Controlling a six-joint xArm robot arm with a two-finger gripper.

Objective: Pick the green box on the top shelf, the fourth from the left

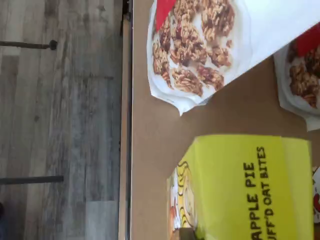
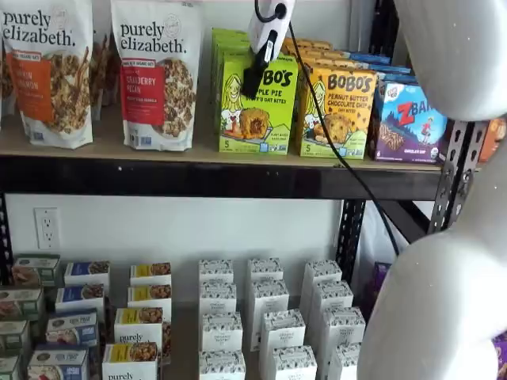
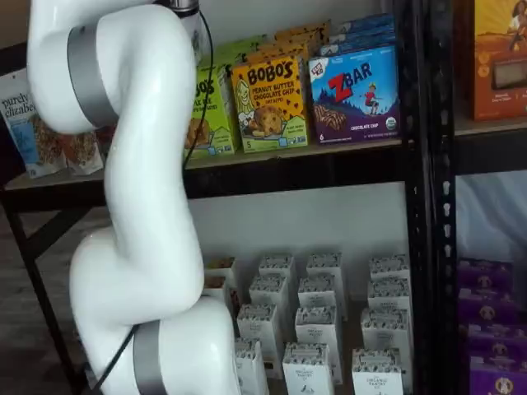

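Hand (image 2: 255, 79) (side-on) before glossy cardboard green box (image 2: 255, 111).

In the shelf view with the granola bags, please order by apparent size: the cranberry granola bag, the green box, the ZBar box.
1. Cranberry granola bag, clearly largest.
2. Green box.
3. ZBar box, which looks close to the green box, so that order is unsure.

White arm bent high before the shelves, gripper (image 2: 255, 81) hanging downward, its jaws side-on, gap unreadable.

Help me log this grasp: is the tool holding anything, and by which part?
Cannot tell. The tool hangs in front of the green box, fingers seen side-on.
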